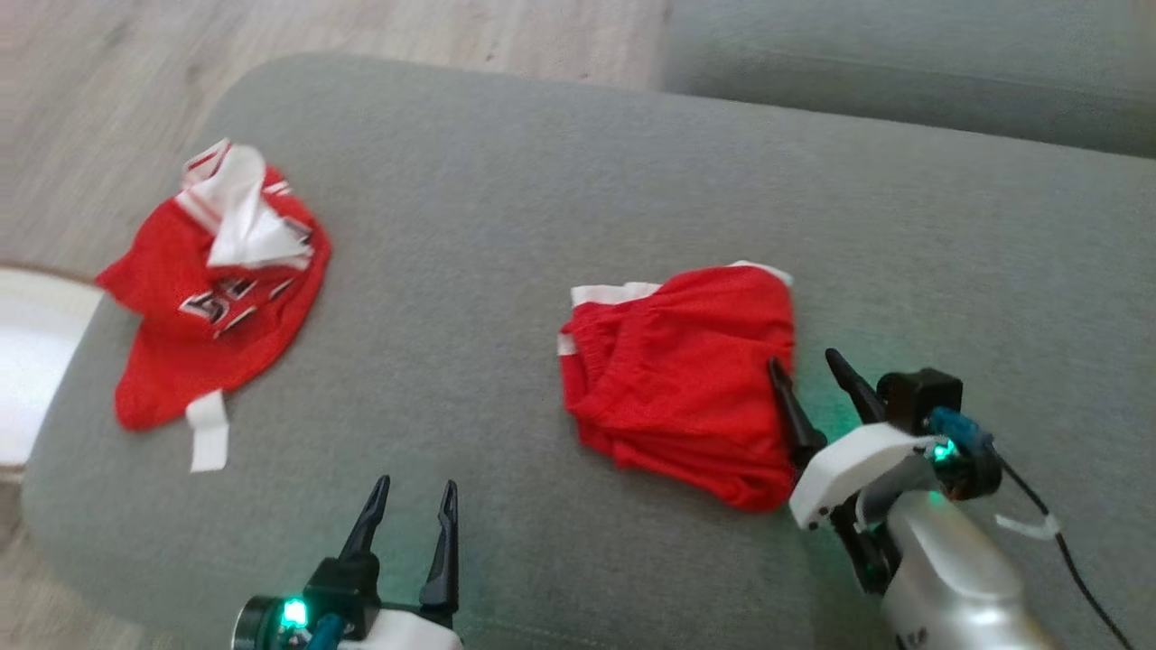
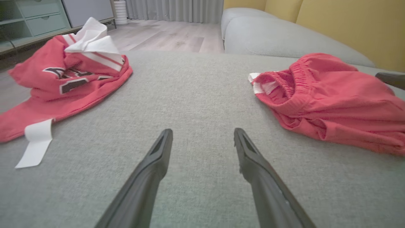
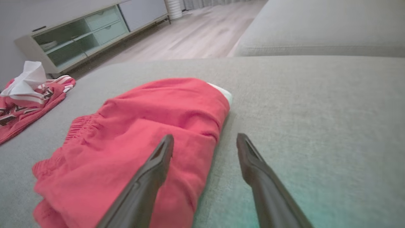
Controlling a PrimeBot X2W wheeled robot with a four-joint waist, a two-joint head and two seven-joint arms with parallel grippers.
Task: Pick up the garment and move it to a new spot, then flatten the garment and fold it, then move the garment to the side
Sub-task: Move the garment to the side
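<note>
left gripper (image 1: 415, 492) jaws wide, holding nothing, above bare grey cushion (image 1: 506, 181) | right gripper (image 1: 804, 361) jaws wide, holding nothing, one finger over the right edge of the red shorts (image 1: 686, 379) | shorts folded, mid-cushion | red jersey (image 1: 217, 289) crumpled at the cushion's left end, well apart

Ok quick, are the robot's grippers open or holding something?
Left gripper: open, holding nothing.
Right gripper: open, holding nothing, at the edge of the folded red fabric shorts.
</note>
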